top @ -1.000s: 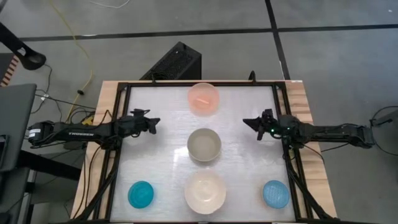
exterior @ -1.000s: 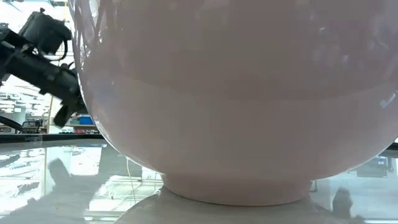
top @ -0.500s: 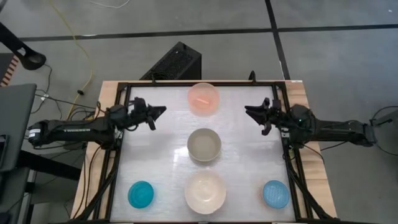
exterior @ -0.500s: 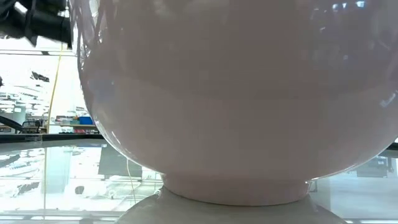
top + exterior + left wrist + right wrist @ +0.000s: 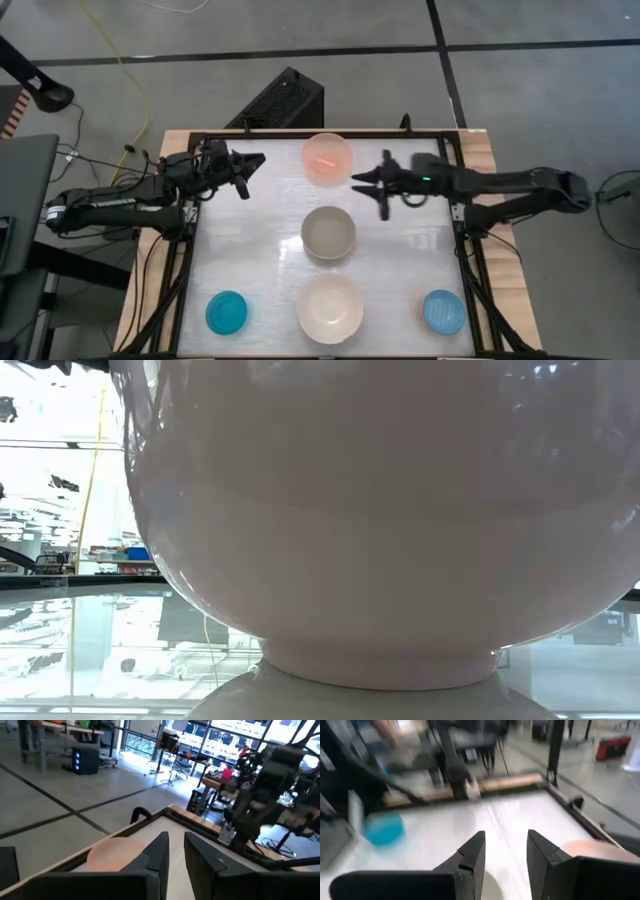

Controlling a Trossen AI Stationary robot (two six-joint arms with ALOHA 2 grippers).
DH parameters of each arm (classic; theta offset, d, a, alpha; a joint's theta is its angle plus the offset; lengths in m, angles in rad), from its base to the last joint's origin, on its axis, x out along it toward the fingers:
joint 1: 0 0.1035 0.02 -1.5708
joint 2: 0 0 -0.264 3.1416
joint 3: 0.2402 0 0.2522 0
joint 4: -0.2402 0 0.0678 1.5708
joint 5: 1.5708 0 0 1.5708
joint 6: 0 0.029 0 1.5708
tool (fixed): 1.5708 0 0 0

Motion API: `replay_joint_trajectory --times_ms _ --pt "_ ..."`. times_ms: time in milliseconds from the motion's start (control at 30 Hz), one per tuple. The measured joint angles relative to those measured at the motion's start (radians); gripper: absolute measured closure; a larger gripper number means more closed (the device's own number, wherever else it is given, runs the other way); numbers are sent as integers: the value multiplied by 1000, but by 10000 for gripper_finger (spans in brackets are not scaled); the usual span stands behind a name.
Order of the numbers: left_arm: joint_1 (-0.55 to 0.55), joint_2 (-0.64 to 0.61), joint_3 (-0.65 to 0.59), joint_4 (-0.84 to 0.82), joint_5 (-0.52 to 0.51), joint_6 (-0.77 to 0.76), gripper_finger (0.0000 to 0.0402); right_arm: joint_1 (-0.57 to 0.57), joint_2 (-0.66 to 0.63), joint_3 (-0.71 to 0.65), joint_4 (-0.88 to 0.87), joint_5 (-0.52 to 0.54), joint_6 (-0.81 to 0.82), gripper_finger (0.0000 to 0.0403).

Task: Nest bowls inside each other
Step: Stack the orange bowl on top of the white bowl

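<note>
- Bowls, 5 in all, every one standing alone on the table (image 5: pixel 260 215); none nested, so by the look of it the whole task is left
- Pink bowl (image 5: pixel 327 158): top centre of the high view, translucent, between the 2 claws
- Grey-beige bowl (image 5: pixel 328 232): centre of the frame, directly below the pink one, apart from it
- Cream-white bowl (image 5: pixel 330 308): bottom centre, the largest; it fills nearly all of the low view
- Teal-blue bowl (image 5: pixel 227 313): bottom left, small and shallow
- Light blue bowl (image 5: pixel 443 312): bottom right, small and shallow
- Left claw (image 5: pixel 252 163): upper left of centre, near the pink bowl's left side, fingers parted by a narrow slit, grasping nothing
- Right claw (image 5: pixel 368 186): just right of the pink bowl, above the grey-beige one, fingers spread, released and empty
- Surroundings: black frame (image 5: pixel 200 215) around the table, black box (image 5: pixel 283 98) on the floor beyond the top edge, yellow cable (image 5: pixel 128 75) upper left
- Obstructions: nothing lies between either claw and the pink bowl; the right arm moving in toward it could crowd the left one
</note>
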Motion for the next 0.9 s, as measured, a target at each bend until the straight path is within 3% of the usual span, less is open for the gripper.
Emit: replay_joint_trajectory --times_ms 233,467,633,900 --pt "0 -3 0 9 0 -4 354 -113 246 139 -35 -25 -106 288" --pt "0 -3 0 29 0 -33 354 -249 426 235 -122 -190 -174 288" --pt "0 -3 -1 29 0 -40 354 -301 518 306 -207 -283 -236 288" --pt "0 -3 -1 25 1 -54 354 -349 652 380 -305 -309 -299 288"
